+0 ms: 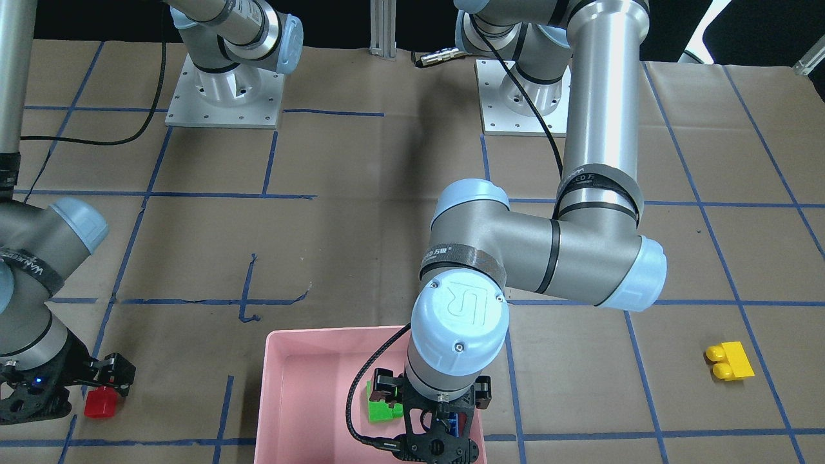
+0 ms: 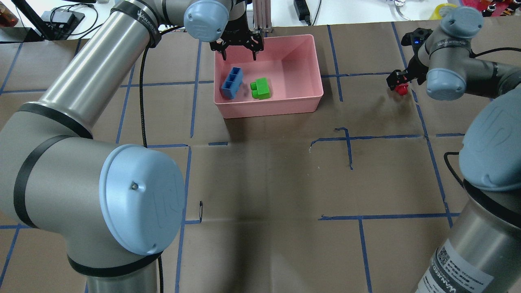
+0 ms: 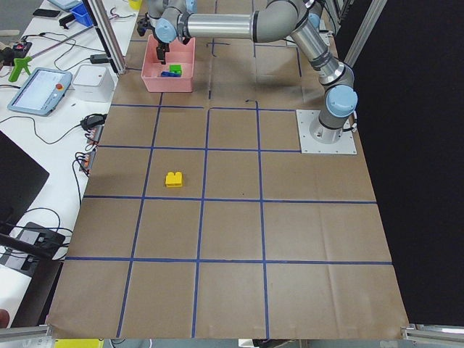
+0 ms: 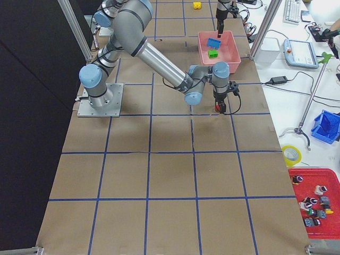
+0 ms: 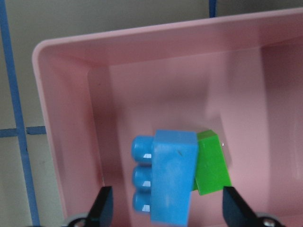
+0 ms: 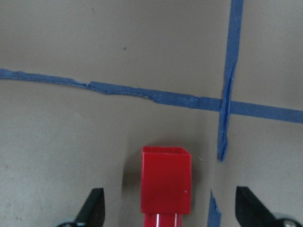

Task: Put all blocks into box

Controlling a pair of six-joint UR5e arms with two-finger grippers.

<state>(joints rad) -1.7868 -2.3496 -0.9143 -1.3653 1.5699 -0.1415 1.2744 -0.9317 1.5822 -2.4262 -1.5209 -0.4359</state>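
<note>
The pink box (image 2: 285,106) holds the blue block (image 2: 232,83) and the green block (image 2: 260,88), side by side. My left gripper (image 2: 236,51) hangs open above them and holds nothing. In the left wrist view the blue block (image 5: 168,182) shows below and between the spread fingers (image 5: 102,208). My right gripper (image 6: 173,210) is open and low over the table, with the red block (image 6: 165,179) between its fingers and not clamped. The red block also shows in the overhead view (image 2: 402,89). The yellow block (image 1: 728,361) lies alone on the table, far from both grippers.
The table is brown paper with a grid of blue tape lines (image 2: 348,142). The two arm bases (image 1: 222,96) stand at the robot's side. The left arm's elbow (image 1: 548,251) hangs over the table beside the box. Clutter lies beyond the table's far edge.
</note>
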